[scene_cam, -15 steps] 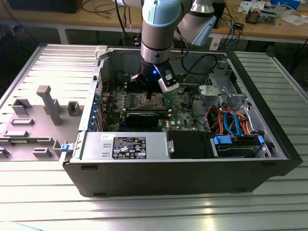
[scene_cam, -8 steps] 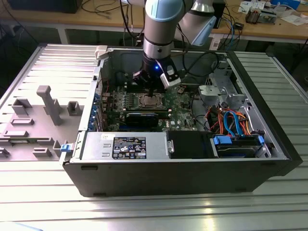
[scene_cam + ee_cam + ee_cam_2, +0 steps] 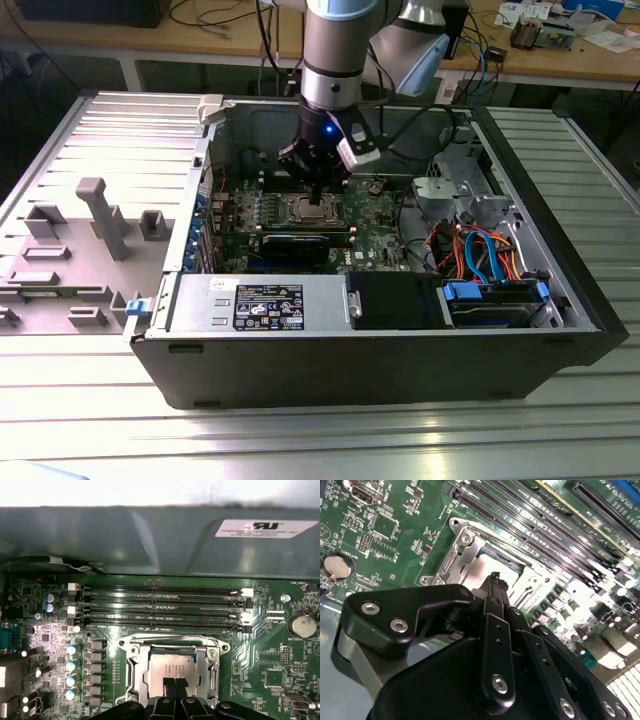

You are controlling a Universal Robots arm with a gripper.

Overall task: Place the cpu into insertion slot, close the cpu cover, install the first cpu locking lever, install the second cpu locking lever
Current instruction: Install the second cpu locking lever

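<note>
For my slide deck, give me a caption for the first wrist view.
Tool poised with tips together over the cpu, seated inside the cpu cover, below the memory slots.

White case sticker (image 3: 266, 528) — print unreadable.

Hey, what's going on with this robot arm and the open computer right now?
A robot arm has reached down into an open computer case lying on its side and has its claw poised right over the processor socket on the motherboard. The cpu sits in the socket, and the cpu cover frames it, its silvery top showing through the window. In both wrist views the claw's fingertips are pinched together just above the chip, with nothing gripped between them.
</note>
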